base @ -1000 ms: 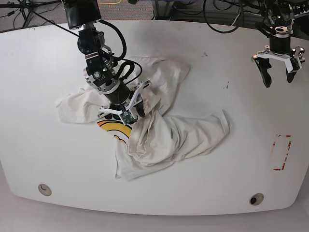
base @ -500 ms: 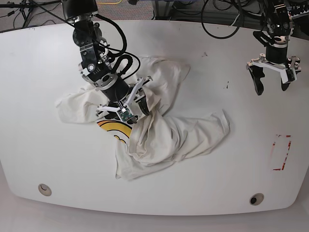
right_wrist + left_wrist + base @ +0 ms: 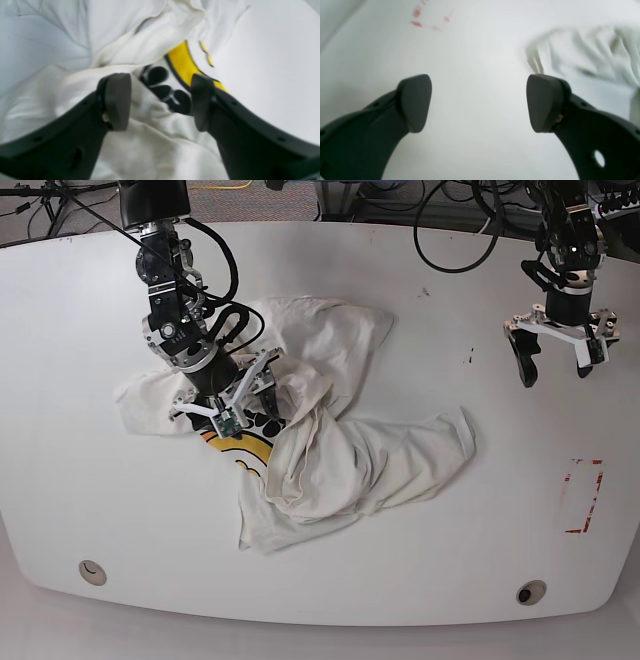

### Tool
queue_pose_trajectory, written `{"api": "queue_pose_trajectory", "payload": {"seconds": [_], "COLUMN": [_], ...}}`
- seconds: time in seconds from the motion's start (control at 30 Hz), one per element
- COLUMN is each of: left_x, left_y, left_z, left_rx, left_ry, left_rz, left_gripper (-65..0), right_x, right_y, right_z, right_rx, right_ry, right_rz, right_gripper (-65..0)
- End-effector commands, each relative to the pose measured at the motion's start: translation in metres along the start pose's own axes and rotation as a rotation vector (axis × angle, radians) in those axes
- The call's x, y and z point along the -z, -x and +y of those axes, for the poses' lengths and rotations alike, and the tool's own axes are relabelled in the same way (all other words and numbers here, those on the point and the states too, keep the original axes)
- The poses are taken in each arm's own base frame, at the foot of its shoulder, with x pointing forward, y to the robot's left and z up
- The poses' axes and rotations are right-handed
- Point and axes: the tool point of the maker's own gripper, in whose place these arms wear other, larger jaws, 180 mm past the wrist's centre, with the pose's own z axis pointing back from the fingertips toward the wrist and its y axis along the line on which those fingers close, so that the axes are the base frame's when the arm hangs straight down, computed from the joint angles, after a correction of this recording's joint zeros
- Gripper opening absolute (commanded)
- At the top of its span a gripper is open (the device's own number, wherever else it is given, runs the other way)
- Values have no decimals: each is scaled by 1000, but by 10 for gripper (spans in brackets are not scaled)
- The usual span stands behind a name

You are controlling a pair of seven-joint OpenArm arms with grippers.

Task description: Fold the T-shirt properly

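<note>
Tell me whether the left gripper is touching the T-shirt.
Apart. The base view shows the left gripper open over bare table, with a clear gap to the T-shirt.

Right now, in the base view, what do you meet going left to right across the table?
Right pincer over the crumpled T-shirt → small dark mark → left pincer → red outline.

Off-white T-shirt (image 3: 350, 450), yellow-and-black round print
</note>
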Motion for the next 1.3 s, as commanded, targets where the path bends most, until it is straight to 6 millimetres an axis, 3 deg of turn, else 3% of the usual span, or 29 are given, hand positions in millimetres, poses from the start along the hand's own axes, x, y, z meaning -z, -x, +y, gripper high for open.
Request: {"api": "queue_pose_trajectory", "payload": {"seconds": [0.0, 0.17, 0.5, 0.83, 1.03, 1.27], "left_x": [-4, -6, -8, -4, -3, 2], "left_y": [-11, -6, 0, 0, -1, -7], "left_z": [-2, -7, -17, -42, -33, -41], "left_rx": [19, 20, -3, -21, 2, 1], "left_ry": [6, 17, 49, 121, 96, 119], "left_rz": [-37, -23, -24, -26, -24, -42], "left_gripper": [-100, -106, -127, -115, -108, -108], "right_x": [-4, -5, -9, -13, -29, -43], "right_y": [-16, -15, -16, -11, 6, 5], "right_z": [-10, -12, 2, 14, 31, 27], "right_rx": [-4, 14, 53, 77, 116, 144], "right_ry": [19, 30, 4, -14, -45, -35], "right_rz": [-46, -51, -73, -68, -44, -62], "right_gripper": [-261, -252, -261, -274, -269, -266]}}
